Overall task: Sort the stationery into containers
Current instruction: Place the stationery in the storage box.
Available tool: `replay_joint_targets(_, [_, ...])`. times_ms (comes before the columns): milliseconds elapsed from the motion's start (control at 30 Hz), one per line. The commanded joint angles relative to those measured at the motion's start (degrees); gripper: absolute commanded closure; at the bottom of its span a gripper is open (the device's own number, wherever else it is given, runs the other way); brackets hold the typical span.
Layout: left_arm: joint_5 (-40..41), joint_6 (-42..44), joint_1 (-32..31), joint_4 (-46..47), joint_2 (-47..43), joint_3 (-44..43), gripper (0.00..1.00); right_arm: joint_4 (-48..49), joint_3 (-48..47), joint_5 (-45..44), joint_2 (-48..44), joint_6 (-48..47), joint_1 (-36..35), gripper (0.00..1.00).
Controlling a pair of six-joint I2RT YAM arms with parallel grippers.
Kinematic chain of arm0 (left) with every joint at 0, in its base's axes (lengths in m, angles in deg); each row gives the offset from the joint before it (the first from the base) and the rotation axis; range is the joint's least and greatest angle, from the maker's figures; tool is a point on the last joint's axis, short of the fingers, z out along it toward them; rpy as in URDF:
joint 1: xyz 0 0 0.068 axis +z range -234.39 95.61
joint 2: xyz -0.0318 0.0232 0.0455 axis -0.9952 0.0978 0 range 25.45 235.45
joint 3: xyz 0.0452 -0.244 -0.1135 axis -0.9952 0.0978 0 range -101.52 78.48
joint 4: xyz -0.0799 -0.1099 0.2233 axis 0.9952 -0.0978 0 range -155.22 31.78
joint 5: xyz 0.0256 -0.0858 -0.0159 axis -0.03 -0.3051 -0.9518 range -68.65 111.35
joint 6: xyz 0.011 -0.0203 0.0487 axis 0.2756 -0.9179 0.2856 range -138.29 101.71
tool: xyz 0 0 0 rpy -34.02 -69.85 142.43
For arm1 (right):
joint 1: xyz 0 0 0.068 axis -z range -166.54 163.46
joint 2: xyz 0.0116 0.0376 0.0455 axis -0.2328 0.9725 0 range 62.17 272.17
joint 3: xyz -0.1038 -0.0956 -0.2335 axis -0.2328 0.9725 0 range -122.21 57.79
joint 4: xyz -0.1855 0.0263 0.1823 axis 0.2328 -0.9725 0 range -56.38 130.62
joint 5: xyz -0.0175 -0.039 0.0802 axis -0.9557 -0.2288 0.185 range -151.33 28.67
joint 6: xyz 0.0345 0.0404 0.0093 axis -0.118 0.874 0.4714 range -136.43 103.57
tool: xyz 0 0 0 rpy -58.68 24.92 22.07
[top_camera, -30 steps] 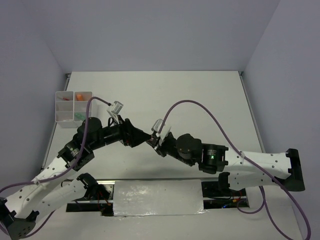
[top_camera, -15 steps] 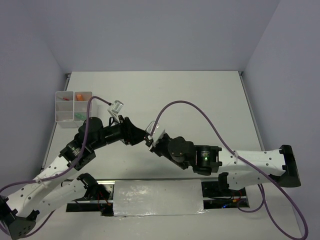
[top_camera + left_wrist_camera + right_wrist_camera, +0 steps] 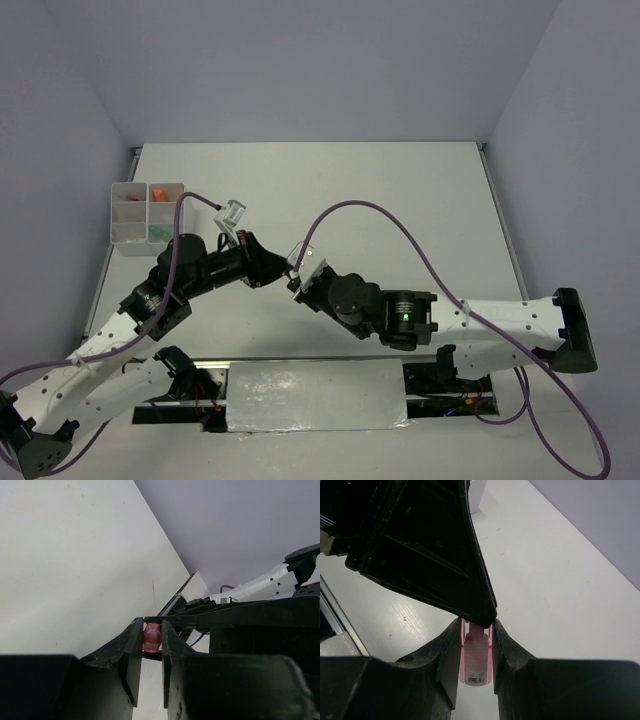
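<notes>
Right arm has pushed leftward across the table [image 3: 400,200] over the last second, and its wrist now sits closer to the left arm. The left jaws, wide a second ago, have drawn in.

Right gripper [image 3: 476,626]: jaws narrowly apart. The pink marker [image 3: 476,660] lies lengthwise in the gap, with both fingers pressed to its sides. It is held clear of the table.

Left gripper [image 3: 151,628]: meets the right gripper tip to tip. Its jaws are nearly closed, and the rounded pink end of the marker is pinched between the two fingertips, both touching it. The marker therefore bridges the two sets of jaws, gripped at both ends.

Label [image 3: 476,679]: small white sticker on the marker end nearest the right wrist camera, deep between the right jaws. It has dark print like a barcode, too small to read. No other writing is legible.

Box [image 3: 128,246]: white, with six compartments, well apart from both jaws and out to the left behind the left gripper. An orange piece [image 3: 160,190], a red piece [image 3: 128,197] and a green piece [image 3: 160,232] lie in separate compartments.
</notes>
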Motion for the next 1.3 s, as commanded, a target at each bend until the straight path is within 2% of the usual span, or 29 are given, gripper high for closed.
replay_joint_targets(0, [-2.03,0.24,-0.24,2.36,-0.31,-0.5,0.89,0.9,-3.31,-1.14,0.44,0.27,-0.24,1.0])
replay_joint_targets(33, [-2.38,0.94,-0.24,2.28,-0.22,-0.85,1.0,0.72,-3.31,-0.88,0.45,0.36,-0.33,1.0])
replay_joint_targets(67, [-2.47,1.47,-0.24,2.19,-0.14,-1.03,1.0,0.81,-3.23,-0.62,0.45,0.54,-0.24,1.0])
replay_joint_targets(133, [-2.21,2.87,-0.24,2.19,-0.31,-1.38,1.0,1.42,-2.88,0.17,0.1,0.98,-0.16,0.86])
replay_joint_targets(167, [-1.6,3.49,-0.24,2.1,-1.01,-1.47,1.0,1.34,-2.53,1.05,-0.08,1.59,0.28,0.76])
replay_joint_targets(200, [-0.2,4.97,-0.24,1.66,-1.45,-1.47,1.0,1.6,-2.09,2.19,-0.78,1.77,0.28,0.46])
replay_joint_targets(233, [1.12,5.86,-0.24,1.22,-1.98,-1.38,1.0,1.86,-1.74,2.63,-1.13,1.94,0.55,0.21])
replay_joint_targets(267, [2.61,6.82,-0.24,0.52,-2.94,-1.55,1.0,1.95,-0.86,3.33,-2.09,2.12,0.64,0.13])
replay_joint_targets(433, [14.21,10.79,-0.24,-7.12,-3.83,-2.79,1.0,1.95,1.69,6.77,-5.96,4.4,2.48,0.1])
replay_joint_targets(533, [24.39,10.18,-0.24,-11.85,-3.39,-3.75,1.0,1.77,4.67,6.6,-10.09,5.54,3.71,0.1])
replay_joint_targets(567, [31.64,9.82,-0.24,-13.09,-2.61,-4.45,1.0,1.77,5.38,6.33,-12.62,5.81,4.23,0.1])
replay_joint_targets(633, [40.55,8.77,-0.07,-17.12,0.19,-5.42,1.0,1.6,7.31,5.37,-15.27,6.6,4.94,0.09])
replay_joint_targets(667, [48.34,8.77,1.15,-18.28,1.69,-6.9,1.0,1.08,7.93,5.1,-17.46,6.86,5.2,0.09])
replay_joint_targets(700, [51.11,8.07,2.47,-19.6,3.36,-7.87,1.0,0.9,8.37,4.84,-18.27,7.04,5.21,0.09])
replay_joint_targets(733, [52.27,7.89,4.74,-20.65,7.03,-8.75,1.0,0.63,8.9,4.4,-18.8,7.39,5.21,0.09])
replay_joint_targets(767, [51.94,7.89,11.29,-20.67,8.81,-10.07,1.0,0.02,8.99,4.4,-19.32,7.57,5.29,0.09])
replay_joint_targets(800, [48.19,7.54,15.1,-20.23,10.31,-10.43,1.0,-0.24,9.16,4.4,-19.33,7.92,5.21,0.09])
replay_joint_targets(833, [45.89,7.19,22.01,-18.4,12.76,-10.35,1.0,-0.77,9.25,4.22,-19.15,8.01,5.29,0.09])
replay_joint_targets(867, [45.08,5.27,24.52,-17.95,13.74,-10.08,1.0,-1.04,9.43,4.05,-19.07,8.01,5.29,0.09])
replay_joint_targets(1133, [54.82,0.07,37.28,-18.65,20.51,-13.51,1.0,-0.07,13.65,6.06,-22.4,8.01,5.21,0.09])
replay_joint_targets(1267, [53.16,-1.33,42.38,-12.94,21.74,-11.4,1.0,1.24,15.32,6.94,-23.55,7.92,5.29,0.09])
